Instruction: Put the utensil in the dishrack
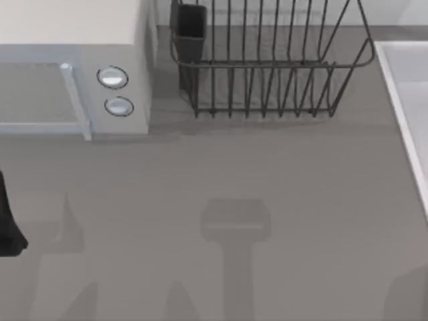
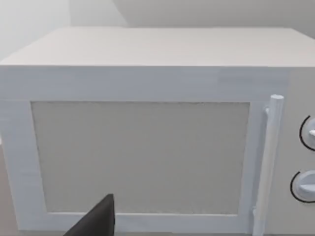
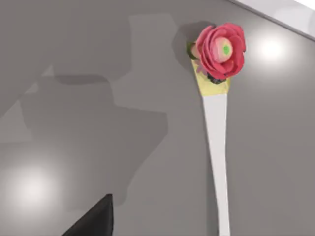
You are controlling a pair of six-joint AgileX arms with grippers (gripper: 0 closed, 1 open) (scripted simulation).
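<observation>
1. The utensil [image 3: 216,147], a long white flat-handled piece w/ a red rose-shaped ornament on a yellow tip, lay flat on the grey desk [image 1: 221,200] under the right wrist cam, untouched and apart from any end effector.
2. The dishrack [image 1: 267,67], a dark metal wire basket w/ thin upright bars, flared rim and a dark rectangular cup at one corner, stood at the desk's far side, centre-right in the top view, w/ no utensil visible in it.
3. Step in hand, as I judged it: approach, pre-grasp. Right arm looked over the utensil; a dark part of its end effector [image 3: 93,221] showed at the frame edge, but couldn't tell if fingers were wide or narrow.
4. Next move would call for descending over the handle, lining fingers across its narrow width, closing, then lifting and carrying to the rack.
5. Left arm sat at the desk's left edge, its end effector [image 2: 96,221] facing the white microwave [image 1: 73,80]; finger state couldn't be told.
6. Count: 1 utensil, 1 dishrack, 1 microwave w/ 2 round knobs, 2 arms.
</observation>
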